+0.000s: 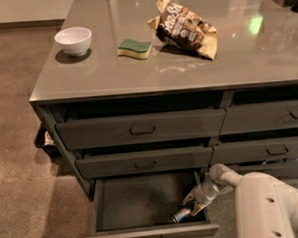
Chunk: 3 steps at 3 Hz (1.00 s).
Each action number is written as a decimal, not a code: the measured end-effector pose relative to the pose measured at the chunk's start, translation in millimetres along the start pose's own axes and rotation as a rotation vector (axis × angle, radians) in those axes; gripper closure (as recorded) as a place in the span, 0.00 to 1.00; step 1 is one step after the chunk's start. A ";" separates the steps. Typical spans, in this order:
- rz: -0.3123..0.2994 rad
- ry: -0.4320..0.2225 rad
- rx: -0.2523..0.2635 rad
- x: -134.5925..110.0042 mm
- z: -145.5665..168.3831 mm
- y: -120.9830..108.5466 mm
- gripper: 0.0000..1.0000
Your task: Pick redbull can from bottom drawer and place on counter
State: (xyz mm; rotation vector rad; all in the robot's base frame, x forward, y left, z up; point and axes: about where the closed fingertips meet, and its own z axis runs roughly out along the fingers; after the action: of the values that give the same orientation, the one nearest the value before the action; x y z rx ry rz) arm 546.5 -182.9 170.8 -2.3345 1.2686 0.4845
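Gripper (pixel 193 207) low inside bottom drawer (pixel 145 234)

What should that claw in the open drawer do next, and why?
Probably lift out the redbull can, which is on its side in a front corner of the open bottom drawer. The claw is right at it, and the can is in its grip, starting to rise off the drawer floor.
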 end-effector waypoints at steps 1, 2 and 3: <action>-0.080 -0.064 0.053 -11.4 -54.6 -1.8 1.00; -0.168 -0.114 0.099 -25.0 -112.2 -3.8 1.00; -0.222 -0.096 0.117 -34.8 -170.6 -3.8 1.00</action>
State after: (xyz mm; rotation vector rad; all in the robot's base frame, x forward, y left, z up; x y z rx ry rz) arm 547.9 -247.1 332.7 -2.2893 0.9536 0.4308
